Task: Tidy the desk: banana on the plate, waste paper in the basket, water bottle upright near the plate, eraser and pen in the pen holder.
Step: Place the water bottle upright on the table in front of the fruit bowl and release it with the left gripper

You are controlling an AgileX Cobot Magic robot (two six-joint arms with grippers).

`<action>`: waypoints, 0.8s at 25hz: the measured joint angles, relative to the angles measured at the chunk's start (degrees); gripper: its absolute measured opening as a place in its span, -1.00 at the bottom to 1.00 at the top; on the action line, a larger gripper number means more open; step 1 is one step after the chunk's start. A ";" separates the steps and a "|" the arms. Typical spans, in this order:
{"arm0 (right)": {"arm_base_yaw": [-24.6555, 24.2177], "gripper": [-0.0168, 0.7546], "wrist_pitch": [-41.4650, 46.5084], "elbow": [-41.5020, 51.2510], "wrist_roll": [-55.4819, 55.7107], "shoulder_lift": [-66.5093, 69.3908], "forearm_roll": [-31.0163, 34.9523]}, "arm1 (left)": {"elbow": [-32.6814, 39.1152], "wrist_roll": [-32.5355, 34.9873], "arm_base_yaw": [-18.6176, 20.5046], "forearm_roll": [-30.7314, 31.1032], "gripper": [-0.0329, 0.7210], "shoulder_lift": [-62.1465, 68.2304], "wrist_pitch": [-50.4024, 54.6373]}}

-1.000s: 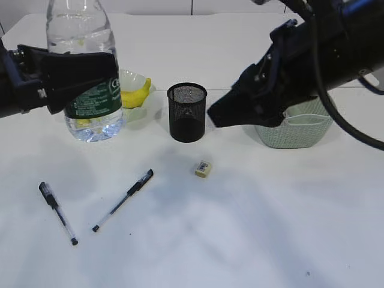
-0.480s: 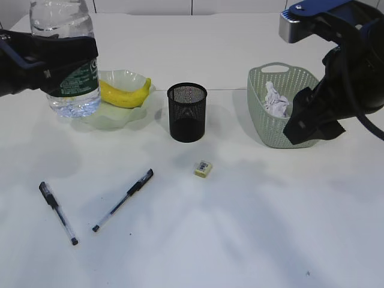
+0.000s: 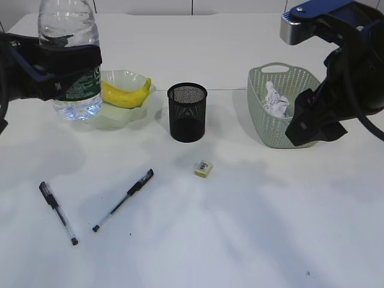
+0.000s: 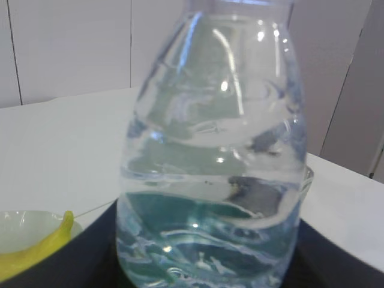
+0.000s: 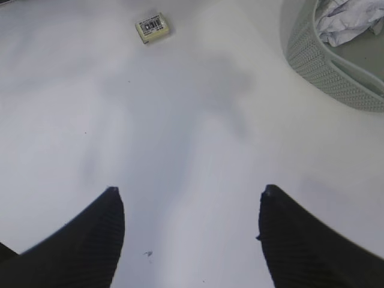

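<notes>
1. Surface [image 3: 252, 240]: white, carries everything; front half bare except the pens and eraser.
2. Right gripper [image 5: 189, 201]: hangs above the surface beside the basket's front-right side, fingers spread wide, nothing between them.
3. Left gripper [image 3: 63, 66]: closed around the label band of the water bottle [image 3: 69, 54], holding it upright at the back-left of the surface, just left of the plate. The base is clear of the surface.
4. Basket [image 3: 267, 123]: back-right, waste paper [image 3: 275, 102] already inside.
5. Plate [image 3: 117, 117]: back-left, banana [image 3: 126, 95] lying on it.
6. Pen holder [image 3: 187, 112]: back-centre, between plate and basket; appears empty.
7. Two pens: one [image 3: 58, 212] near the front-left edge, one [image 3: 123, 199] right of it, both flat on the surface.
8. Eraser [image 3: 203, 168]: in front of the pen holder, apart from it.
9. Risks, as I judge them: letting go before the bottle base sits flat could tip it onto the plate's rim; the eraser is tiny, so a wide grab could skid it; a pen dropped in at a slant could knock the light holder over.
</notes>
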 joint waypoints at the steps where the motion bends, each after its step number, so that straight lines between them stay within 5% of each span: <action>1: 0.00 0.40 0.00 0.00 0.00 0.00 0.00 | 0.00 1.38 0.00 -0.94 0.15 1.31 -1.27; 8: 0.00 0.40 0.00 0.00 0.00 -0.03 -0.04 | -0.32 10.24 0.00 -8.91 0.15 14.91 -14.44; 20: 0.00 0.40 0.09 0.00 0.00 -0.03 -0.04 | -8.27 18.89 0.00 -13.94 0.15 33.89 -14.86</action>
